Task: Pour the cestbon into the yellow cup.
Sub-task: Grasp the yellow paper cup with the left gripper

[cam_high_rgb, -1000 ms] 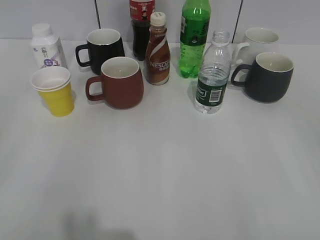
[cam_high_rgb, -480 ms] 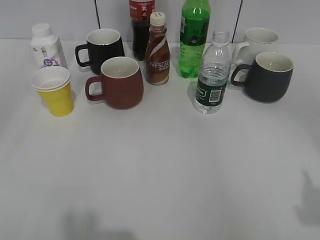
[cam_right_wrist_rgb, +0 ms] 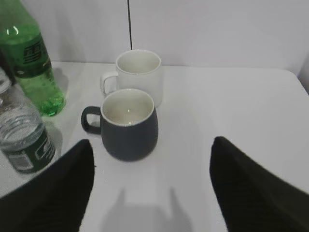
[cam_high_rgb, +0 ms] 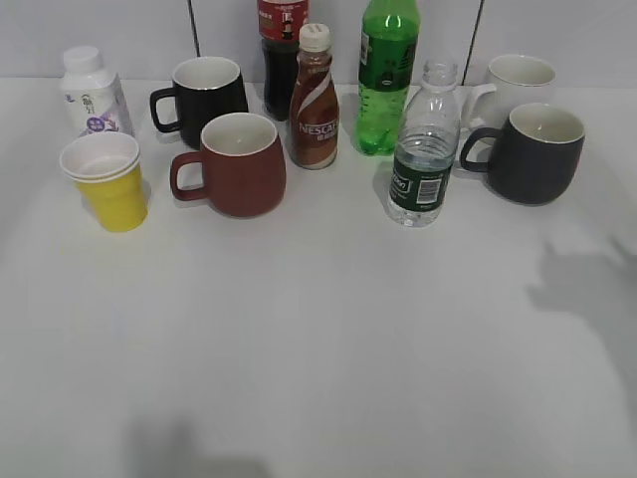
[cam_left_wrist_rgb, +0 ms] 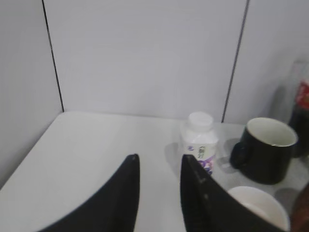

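The cestbon [cam_high_rgb: 422, 149], a clear capless bottle with a dark green label, stands upright right of centre; it also shows at the left edge of the right wrist view [cam_right_wrist_rgb: 21, 133]. The yellow cup [cam_high_rgb: 106, 180] stands at the far left; its white rim shows in the left wrist view [cam_left_wrist_rgb: 258, 208]. Neither gripper shows in the exterior view; only a shadow lies at the right. My right gripper [cam_right_wrist_rgb: 152, 145] is open wide and empty, short of the dark mug. My left gripper [cam_left_wrist_rgb: 159, 162] is open with a narrow gap, empty, above the table's left corner.
A dark red mug [cam_high_rgb: 237, 164], black mug [cam_high_rgb: 204, 92], Nescafe bottle [cam_high_rgb: 315, 100], tall green bottle [cam_high_rgb: 386, 75], cola bottle [cam_high_rgb: 282, 50] and white milk bottle [cam_high_rgb: 92, 92] stand along the back. A dark grey mug [cam_high_rgb: 528, 154] and white mug [cam_high_rgb: 513, 82] stand right of the cestbon.
A gripper shadow has spread in from the right edge of the table and grown. No object has moved.
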{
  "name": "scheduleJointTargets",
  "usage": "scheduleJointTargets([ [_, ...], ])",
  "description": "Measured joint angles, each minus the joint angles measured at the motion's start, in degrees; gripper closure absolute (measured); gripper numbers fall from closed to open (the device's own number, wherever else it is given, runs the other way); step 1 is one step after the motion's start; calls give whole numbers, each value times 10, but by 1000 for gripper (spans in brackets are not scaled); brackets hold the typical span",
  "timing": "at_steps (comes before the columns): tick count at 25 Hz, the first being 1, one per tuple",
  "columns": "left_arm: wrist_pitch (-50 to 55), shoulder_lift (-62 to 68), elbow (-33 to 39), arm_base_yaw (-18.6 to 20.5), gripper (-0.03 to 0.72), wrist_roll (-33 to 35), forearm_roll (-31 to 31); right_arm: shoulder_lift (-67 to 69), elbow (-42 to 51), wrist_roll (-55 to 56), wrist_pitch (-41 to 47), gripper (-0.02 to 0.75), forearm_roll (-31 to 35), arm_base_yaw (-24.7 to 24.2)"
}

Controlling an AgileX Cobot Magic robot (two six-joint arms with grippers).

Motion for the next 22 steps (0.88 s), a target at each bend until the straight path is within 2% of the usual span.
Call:
scheduleJointTargets([
  [3,-42,53,0,-12,455,0,0,51,1,0,-52,203,-6,0],
  [6,-110,123,0,-50,451,0,9,105,1,0,-120,214,-38,16],
  [10,-171,195,7,-104,449,0,15,186,1,0,-203,217,-63,63],
  [15,-282,228,84,-157,448,0,1,265,1,0,-291,226,-66,86],
  [19,-342,233,149,-173,445,-22,-9,310,1,0,-359,226,-66,86],
  [22,-348,255,166,-173,431,-59,-2,325,1,0,-387,226,-66,86],
])
